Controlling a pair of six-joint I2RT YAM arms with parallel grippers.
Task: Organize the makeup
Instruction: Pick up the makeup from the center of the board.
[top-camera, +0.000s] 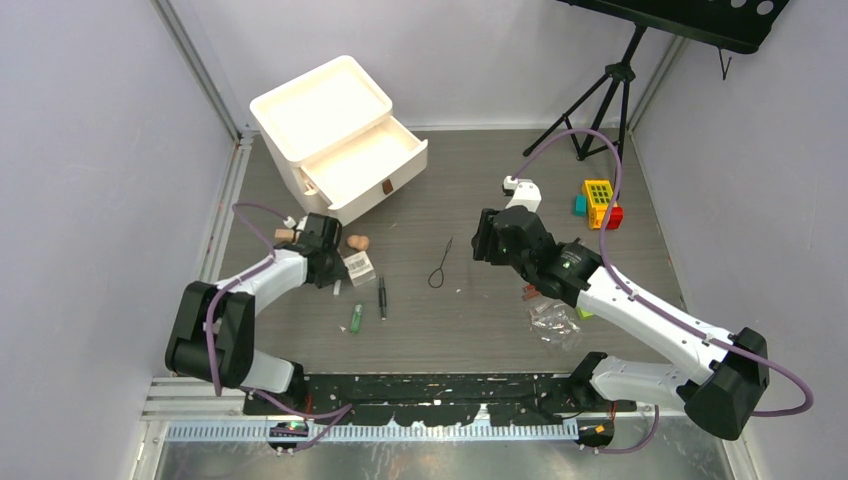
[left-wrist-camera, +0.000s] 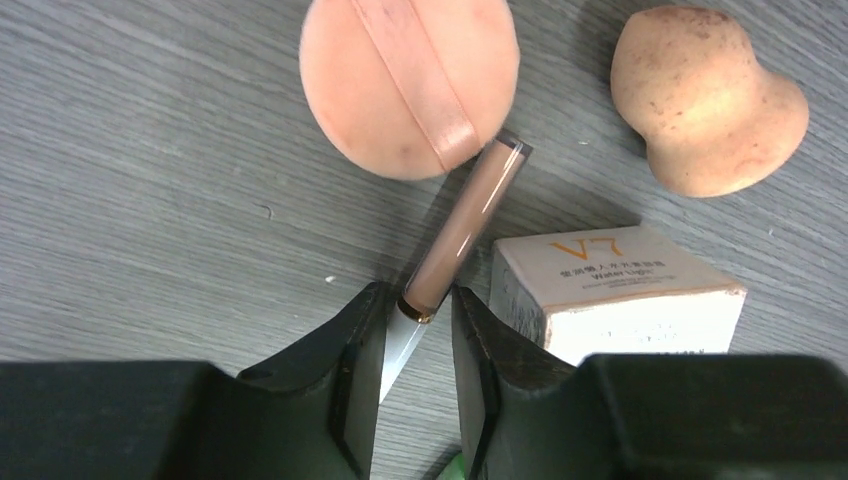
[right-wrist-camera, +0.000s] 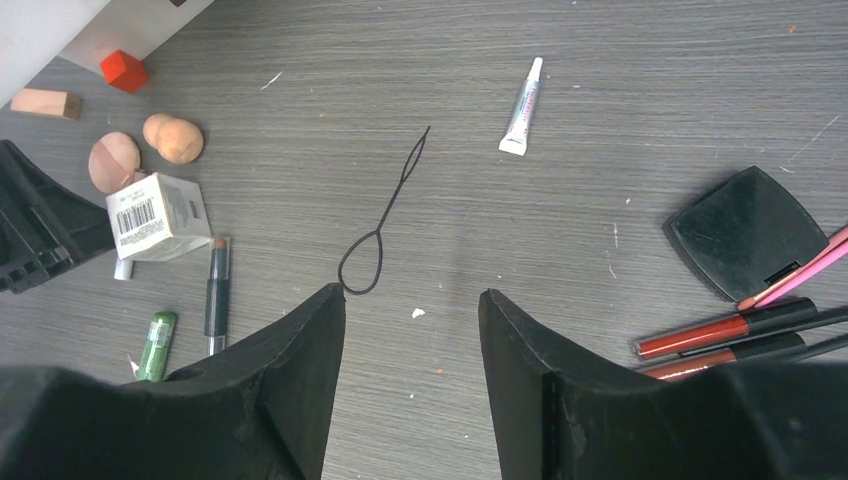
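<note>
My left gripper (left-wrist-camera: 420, 297) straddles the cap of the beige tube (left-wrist-camera: 470, 215), low on the desk (left-wrist-camera: 150, 150) to lift it; whether it pinches yet, I cannot tell. My right gripper (right-wrist-camera: 412, 300) hangs spread.

Bystanders on the grey table: storage unit, toys, tripod, scraps

A white drawer unit (top-camera: 320, 110) sits far left on the wood-grain table (top-camera: 470, 180), turned at an angle, its lower drawer (top-camera: 365, 165) pulled out, with a small brown tab on its front. A small red cube (right-wrist-camera: 124, 70) lies just beside the unit's near side. At far right, yellow, red and green toy blocks (top-camera: 598, 203) cluster together near the foot of a black tripod (top-camera: 612, 90) that carries a dark panel (top-camera: 690, 15). Crumpled clear plastic (top-camera: 553, 320) lies near right.
</note>
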